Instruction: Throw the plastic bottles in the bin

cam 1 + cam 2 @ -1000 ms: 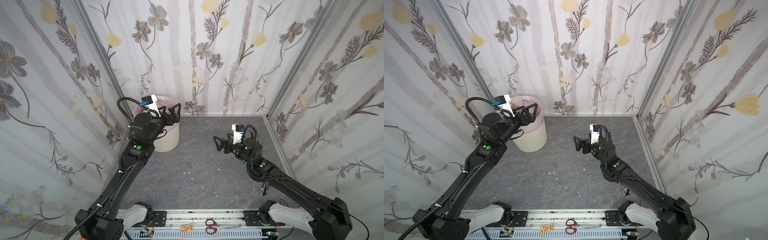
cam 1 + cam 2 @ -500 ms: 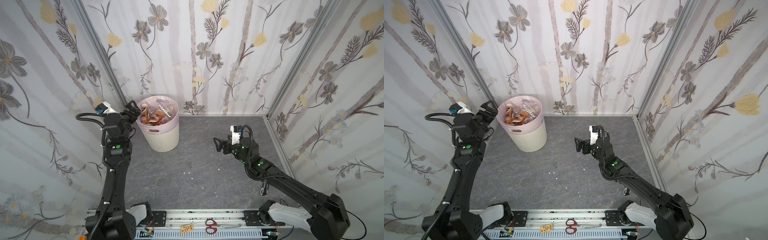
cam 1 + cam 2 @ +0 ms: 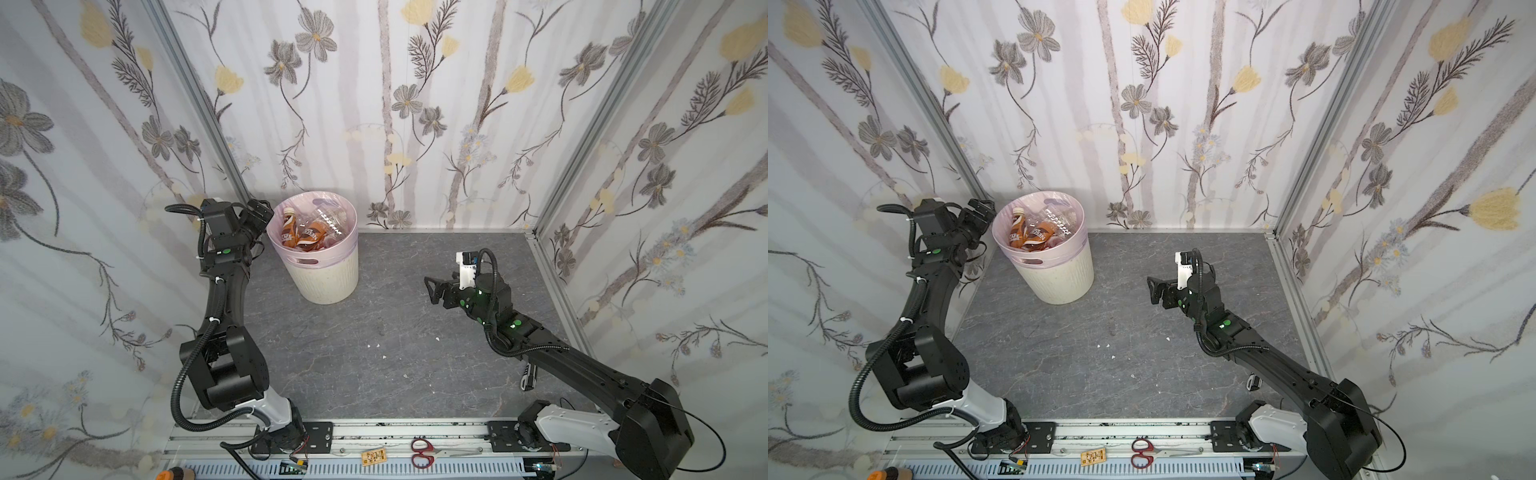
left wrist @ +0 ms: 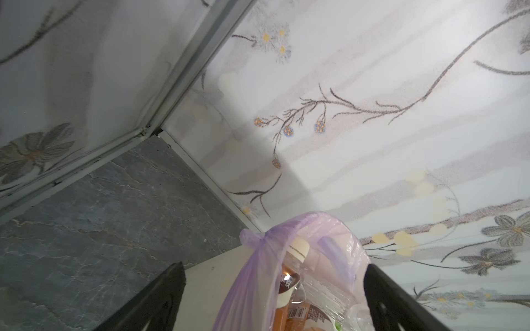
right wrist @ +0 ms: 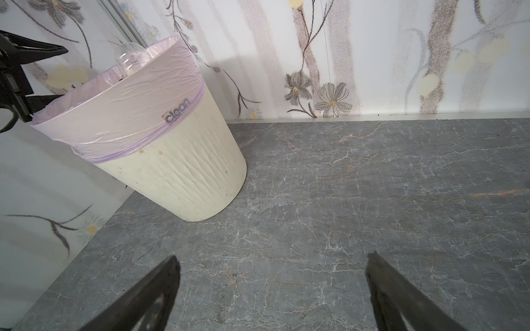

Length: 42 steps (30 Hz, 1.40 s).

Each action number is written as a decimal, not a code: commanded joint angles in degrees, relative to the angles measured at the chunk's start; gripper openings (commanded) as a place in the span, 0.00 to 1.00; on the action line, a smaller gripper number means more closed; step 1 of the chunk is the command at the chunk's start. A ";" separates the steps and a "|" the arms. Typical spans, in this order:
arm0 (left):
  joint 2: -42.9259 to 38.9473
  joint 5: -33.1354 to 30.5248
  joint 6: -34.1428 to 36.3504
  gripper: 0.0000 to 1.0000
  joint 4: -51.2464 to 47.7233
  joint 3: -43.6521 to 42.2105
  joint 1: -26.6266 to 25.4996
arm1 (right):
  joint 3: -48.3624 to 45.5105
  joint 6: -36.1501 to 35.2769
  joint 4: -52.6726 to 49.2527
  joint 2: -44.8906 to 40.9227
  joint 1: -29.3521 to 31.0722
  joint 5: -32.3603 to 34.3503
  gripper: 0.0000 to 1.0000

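1. The bin (image 3: 328, 278) (image 3: 1065, 278) (image 5: 183, 172) is being seen upright on the grey floor (image 3: 374, 332), close to the back wall. Its place is being found unchanged from a second ago.
2. The plastic bottles (image 3: 305, 235) (image 3: 1030, 237) (image 4: 289, 283) are being seen piled inside the bin, within the pink bag (image 3: 332, 257) (image 5: 129, 109) that is lining it. Brown-labelled and clear ones are being made out. In the right wrist view one clear bottle is being seen rising above the bin's rim.
3. The left gripper (image 3: 257, 214) (image 3: 980, 210) (image 4: 274, 265) is being held just beside the bin's rim, outside it, on the side turned away from the right arm. A second ago it was being held over the bin's mouth and was hiding the contents. Half a second ago it was already off to this side.
4. Its fingers (image 4: 160, 298) are being kept wide apart, with nothing clamped. In the left wrist view the bag's edge and a capped bottle are being seen beyond the gap.
5. The left arm is being found more folded than half a second ago, its elbow lower and farther from the bin.
6. The right gripper (image 3: 432, 291) (image 3: 1152, 291) (image 5: 274, 256) is being held well apart from the bin, above bare floor and pointed toward the bin. Its fingers are being kept apart and empty. Its place is being found nearly the same as a second ago.
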 commanded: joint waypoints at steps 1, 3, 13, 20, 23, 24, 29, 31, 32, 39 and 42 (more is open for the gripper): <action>2.73 4.62 -0.79 1.00 0.08 1.42 -1.54 | -0.30 0.66 0.90 0.09 -0.05 -0.77 1.00; 3.45 4.13 -0.35 1.00 0.14 1.65 -3.03 | -0.23 0.66 0.48 -0.19 -0.08 -0.34 1.00; 5.42 2.73 0.80 1.00 0.13 2.04 -11.39 | -0.81 0.14 -0.76 -2.38 -0.41 1.39 1.00; 4.98 0.49 1.16 1.00 0.15 2.11 -18.10 | -3.18 0.04 -1.22 -4.39 -1.00 2.62 1.00; 4.47 -0.38 1.08 1.00 0.14 1.72 -20.59 | -3.89 0.04 -1.22 -5.21 -1.37 2.78 1.00; 4.12 -0.85 1.00 1.00 0.14 1.56 -21.40 | -4.06 0.04 -1.30 -5.46 -1.59 2.84 1.00; 4.06 -2.19 1.13 1.00 0.15 2.17 -26.08 | -4.92 0.04 -1.37 -6.78 -2.58 3.01 1.00; 4.96 -2.86 1.00 1.00 0.13 3.35 -28.23 | -5.27 0.13 -1.14 -7.06 -3.03 2.98 1.00; 5.62 -3.13 0.99 1.00 0.14 4.03 -28.99 | -5.30 0.22 -1.21 -7.15 -3.16 2.93 1.00; 8.57 -4.66 0.97 1.00 0.11 8.35 -32.84 | -6.18 0.29 -1.53 -8.34 -3.95 2.84 1.00; 7.64 -6.04 2.72 1.00 0.06 8.44 -32.77 | -6.59 0.22 -1.94 -8.88 -4.56 2.84 1.00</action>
